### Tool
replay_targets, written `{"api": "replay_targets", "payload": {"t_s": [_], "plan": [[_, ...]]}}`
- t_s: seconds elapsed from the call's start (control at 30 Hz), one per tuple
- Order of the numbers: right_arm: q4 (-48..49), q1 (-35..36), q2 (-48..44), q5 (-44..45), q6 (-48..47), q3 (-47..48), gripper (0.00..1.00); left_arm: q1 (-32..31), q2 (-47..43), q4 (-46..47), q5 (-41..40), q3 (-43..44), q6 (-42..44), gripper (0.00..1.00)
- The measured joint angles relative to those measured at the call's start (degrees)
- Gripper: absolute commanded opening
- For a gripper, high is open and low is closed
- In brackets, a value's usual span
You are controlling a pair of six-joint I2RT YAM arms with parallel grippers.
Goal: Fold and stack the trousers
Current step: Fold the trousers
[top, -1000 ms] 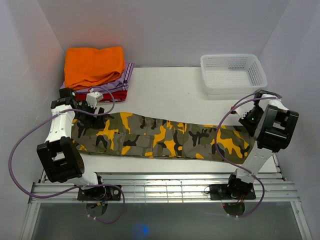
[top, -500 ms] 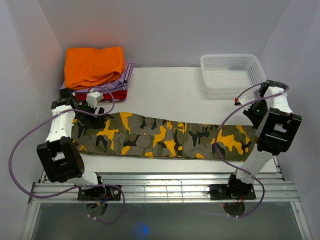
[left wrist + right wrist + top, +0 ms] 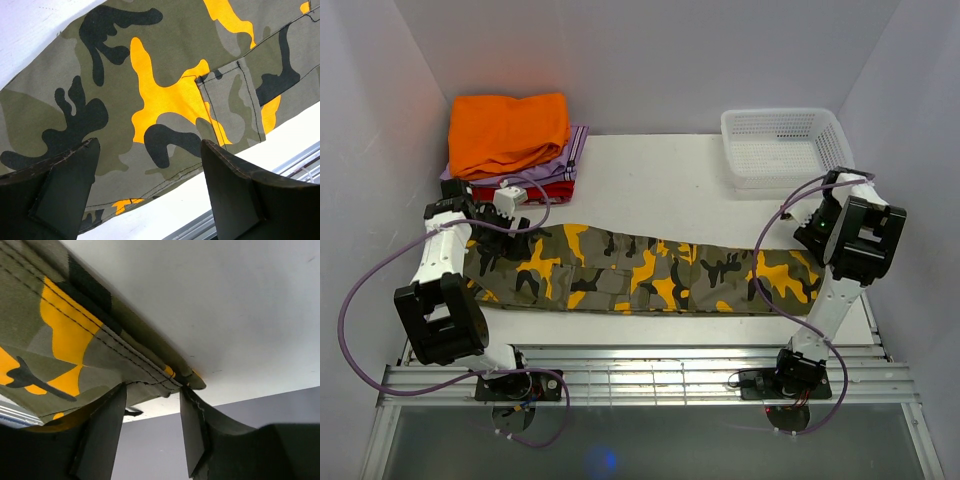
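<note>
At the far left corner of the table, a plain orange garment lies folded on top of lilac and red clothes. Just in front of that pile, the left gripper hangs over the left end of the trousers. In the left wrist view its fingers are spread wide above the camouflage cloth, with nothing between them. A stitched pocket flap shows beyond the right-hand finger.

The trousers lie flat in one long band across the near half of the table. They run from under the left arm to the right arm, dipping slightly toward the near edge on the right, and the cloth looks doubled lengthwise.

At the far right, a white mesh basket sits well apart from the trousers. The right gripper is at the right end of the trousers. In the right wrist view its fingers stand a modest gap apart and are not clamped on anything. The seamed edge of the cloth lies right at their tips. Whether either tip touches the hem cannot be told.
</note>
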Motion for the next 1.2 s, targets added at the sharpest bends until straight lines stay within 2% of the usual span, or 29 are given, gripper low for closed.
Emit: {"api": "replay_targets", "payload": {"t_s": [0.13,0.27,0.37,0.57,0.67,0.8,0.83,0.9,0.93,0.97,1.0,1.2], "plan": [[1.03,1.4,-1.11,-0.35,0.37,0.07,0.66,0.0,0.02,-0.79,1.11,0.79,-0.17,0.96],[0.48,4.61,-5.01,-3.82,1.03,2.45,0.76,-0.68,1.22,-2.89,5.7,7.8,0.33,0.98],[0.98,10.16,-9.27,-7.93,2.64,5.31,0.77,-3.37,4.11,-1.29,7.82,15.21,0.22,0.98],[3.65,25.7,-13.44,-20.26,10.12,9.62,0.76,-10.12,15.5,4.09,8.37,19.8,0.02,0.94],[5.68,30.16,-12.59,-28.52,15.78,11.26,0.73,-11.41,23.06,5.62,8.52,20.17,0.35,0.86],[10.6,31.54,-10.75,-38.16,24.63,12.87,0.67,-12.41,28.68,7.3,8.55,18.82,0.79,0.63],[12.17,31.87,-10.16,-40.15,26.86,12.98,0.65,-12.61,28.76,7.5,8.61,17.77,1.14,0.49],[15.28,32.35,-8.9,-43.93,31.26,13.05,0.59,-13.29,28.2,8.22,9.05,15.32,1.75,0.33],[16.87,32.68,-8.2,-45.57,33.7,13.05,0.58,-13.64,27.41,9.7,9.07,13.4,2.16,0.16],[18.4,33.11,-7.34,-47.06,35.74,13.07,0.53,-13.86,26.05,10.93,9.16,11.08,2.19,0.05],[19.93,33.64,-6.49,-48.33,37.51,13.07,0.51,-13.97,24.15,12.22,9.29,8.55,2.43,0.0],[27.39,37.88,-2.45,-53.55,47.39,13.07,0.47,-14.14,2.14,25.03,8.9,-12.24,4.5,0.0]]}}
